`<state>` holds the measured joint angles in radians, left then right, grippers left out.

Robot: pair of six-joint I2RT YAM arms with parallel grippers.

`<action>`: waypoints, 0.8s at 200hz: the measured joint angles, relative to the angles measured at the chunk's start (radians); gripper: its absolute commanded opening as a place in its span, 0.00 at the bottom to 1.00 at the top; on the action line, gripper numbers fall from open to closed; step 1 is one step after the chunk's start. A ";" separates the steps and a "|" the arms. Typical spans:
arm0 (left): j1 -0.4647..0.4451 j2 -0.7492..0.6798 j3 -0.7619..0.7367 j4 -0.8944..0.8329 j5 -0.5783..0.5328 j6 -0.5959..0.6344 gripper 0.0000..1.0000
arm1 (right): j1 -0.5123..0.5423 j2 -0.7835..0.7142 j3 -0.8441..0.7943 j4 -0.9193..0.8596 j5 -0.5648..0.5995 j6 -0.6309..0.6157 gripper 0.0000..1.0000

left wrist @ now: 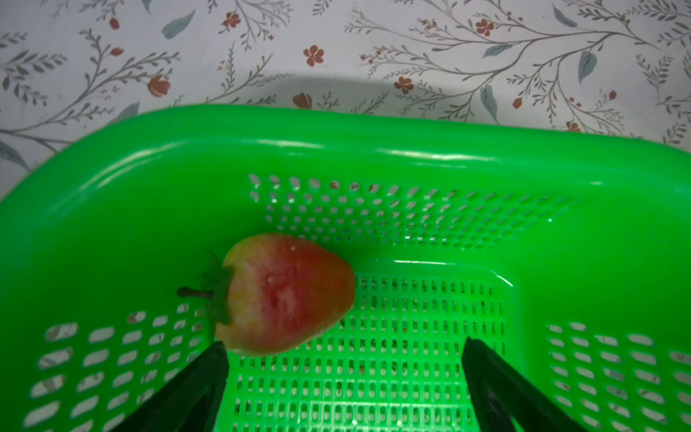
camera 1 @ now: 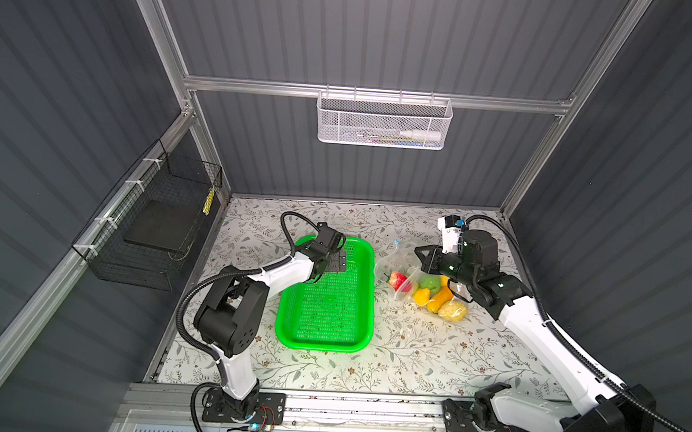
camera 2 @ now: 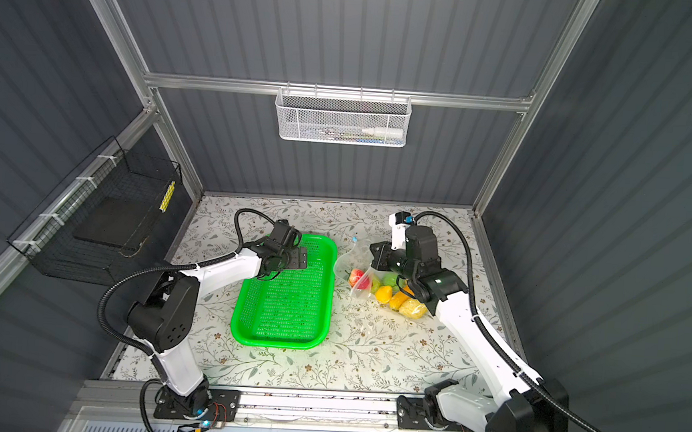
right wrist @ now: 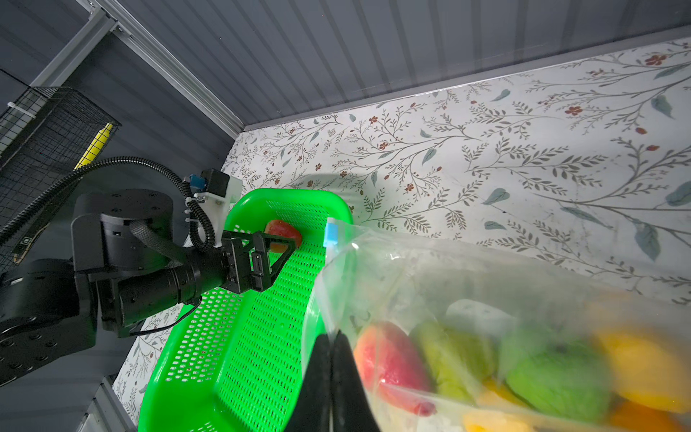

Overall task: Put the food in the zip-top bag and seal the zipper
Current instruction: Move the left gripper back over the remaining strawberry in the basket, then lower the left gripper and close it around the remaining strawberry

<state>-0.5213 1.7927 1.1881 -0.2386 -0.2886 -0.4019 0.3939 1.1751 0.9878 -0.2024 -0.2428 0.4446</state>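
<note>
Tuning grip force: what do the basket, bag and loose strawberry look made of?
Green basket: glossy moulded plastic, bright highlights, punched slots.
Zip-top bag: thin clear film, crinkled, fruit showing through.
Strawberry: matte, pitted; probably foam or soft plastic.

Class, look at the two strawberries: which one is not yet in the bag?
The strawberry lying in the green basket, just ahead of the open left hand. The other strawberry sits inside the zip-top bag.

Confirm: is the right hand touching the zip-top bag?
Touching. The right wrist view shows the right hand shut on the zip-top bag: the clear film of its mouth edge runs straight into the closed jaws.
</note>
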 measured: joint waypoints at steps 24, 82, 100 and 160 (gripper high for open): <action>0.010 0.021 0.023 0.017 0.021 0.074 1.00 | 0.000 0.000 -0.001 0.000 0.001 0.000 0.00; 0.045 0.069 0.050 0.039 0.076 0.157 1.00 | 0.000 -0.001 -0.003 0.001 0.005 0.000 0.00; 0.047 0.069 0.050 0.037 0.093 0.163 1.00 | 0.000 -0.003 -0.008 0.001 0.006 0.000 0.00; 0.051 0.007 0.003 0.054 0.247 0.072 1.00 | 0.000 -0.003 -0.014 0.006 0.007 0.000 0.00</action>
<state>-0.4706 1.7996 1.1908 -0.1848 -0.0414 -0.3302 0.3939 1.1717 0.9733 -0.1967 -0.2356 0.4446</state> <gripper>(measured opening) 0.996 0.043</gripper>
